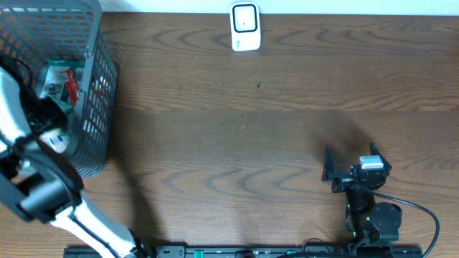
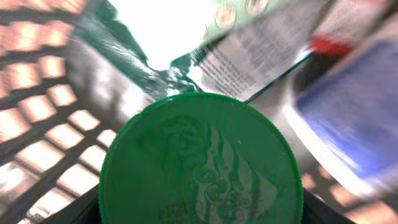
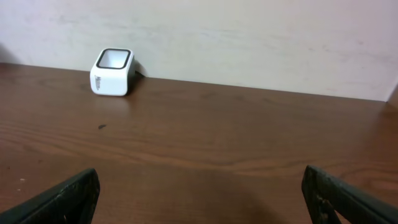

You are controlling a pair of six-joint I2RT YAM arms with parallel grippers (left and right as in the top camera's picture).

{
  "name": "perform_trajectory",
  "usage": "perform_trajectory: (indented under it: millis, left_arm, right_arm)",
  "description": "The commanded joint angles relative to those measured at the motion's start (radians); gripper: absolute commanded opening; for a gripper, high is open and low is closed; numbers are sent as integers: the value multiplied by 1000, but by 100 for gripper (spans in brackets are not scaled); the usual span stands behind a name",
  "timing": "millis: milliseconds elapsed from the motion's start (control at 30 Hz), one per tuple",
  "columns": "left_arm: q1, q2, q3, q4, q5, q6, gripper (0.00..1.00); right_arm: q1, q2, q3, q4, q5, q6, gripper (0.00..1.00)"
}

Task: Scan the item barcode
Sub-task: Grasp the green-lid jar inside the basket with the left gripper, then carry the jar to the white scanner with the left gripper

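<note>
A container with a round green lid [image 2: 200,162] is being lifted from the grey wire basket [image 1: 100,86] at the table's left edge. My left gripper [image 2: 200,210] holds it, its dark fingers [image 2: 81,208] pressed against both sides of the lid. The container's body and any barcode are hidden under the lid. The white barcode scanner [image 1: 244,27] stands at the table's far edge, also seen in the right wrist view [image 3: 112,71]. My right gripper [image 1: 353,160] is held still above the table at the front right, open and empty [image 3: 200,190].
Other goods lie in the basket: a green and white printed packet [image 2: 249,56], a blue pack [image 2: 354,118] and a red item [image 1: 70,82]. The basket's mesh wall [image 2: 37,93] is close on the left of the lid. Bare brown wood lies between basket and scanner.
</note>
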Motion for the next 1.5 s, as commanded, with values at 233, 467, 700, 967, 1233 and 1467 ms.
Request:
perform_trajectory:
  millis: [233, 467, 700, 967, 1233, 1467]
  left_arm:
    - [-6, -229, 133, 35, -2, -47, 58]
    - [-61, -229, 335, -40, -3, -46, 58]
    - [-143, -229, 521, -88, -18, -46, 58]
    - [-291, -232, 662, -127, -18, -50, 58]
    - [-551, -233, 663, -135, -22, -103, 58]
    - [-790, -212, 640, -181, -21, -182, 58]
  right_arm:
    - [-11, -2, -1, -3, 2, -8, 99]
    - [-11, -2, -1, -3, 2, -8, 99]
    - [-12, -2, -1, -3, 2, -8, 99]
    - [-12, -2, -1, -3, 2, -8, 99]
    - [-12, -2, -1, -3, 2, -8, 99]
    - [-12, -2, -1, -3, 2, -8, 99]
